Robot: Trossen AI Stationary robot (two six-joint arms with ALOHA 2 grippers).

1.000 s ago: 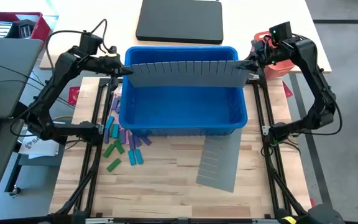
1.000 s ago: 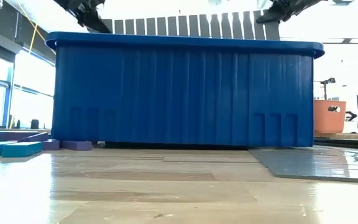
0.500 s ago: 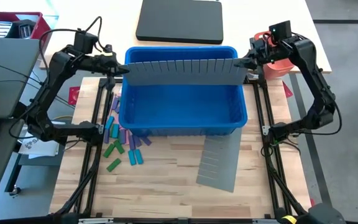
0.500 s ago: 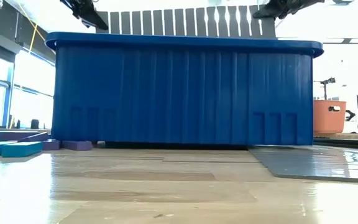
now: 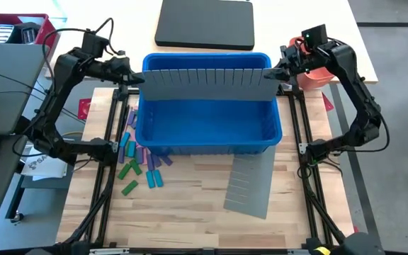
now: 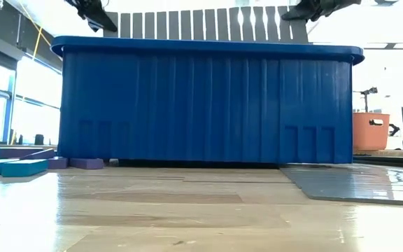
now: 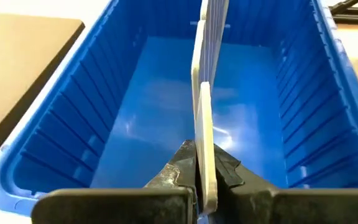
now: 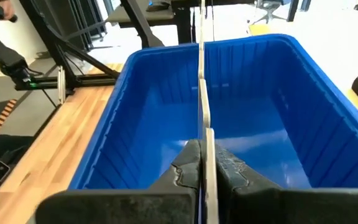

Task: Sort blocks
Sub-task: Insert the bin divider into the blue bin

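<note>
The right claw (image 8: 202,163) is clamped on the near end of a thin grey slotted divider sheet (image 8: 201,81), seen edge-on and upright. The sheet runs lengthwise above the middle of a blue bin (image 8: 129,112). A wooden table (image 8: 48,155) lies beside the bin, with black frame bars (image 8: 142,25) beyond it toward 12 o'clock.

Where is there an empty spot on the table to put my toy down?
Bare wood lies in front of the blue bin, between the blocks and the flat grey divider sheet. Left of the bin, blocks crowd it.
</note>
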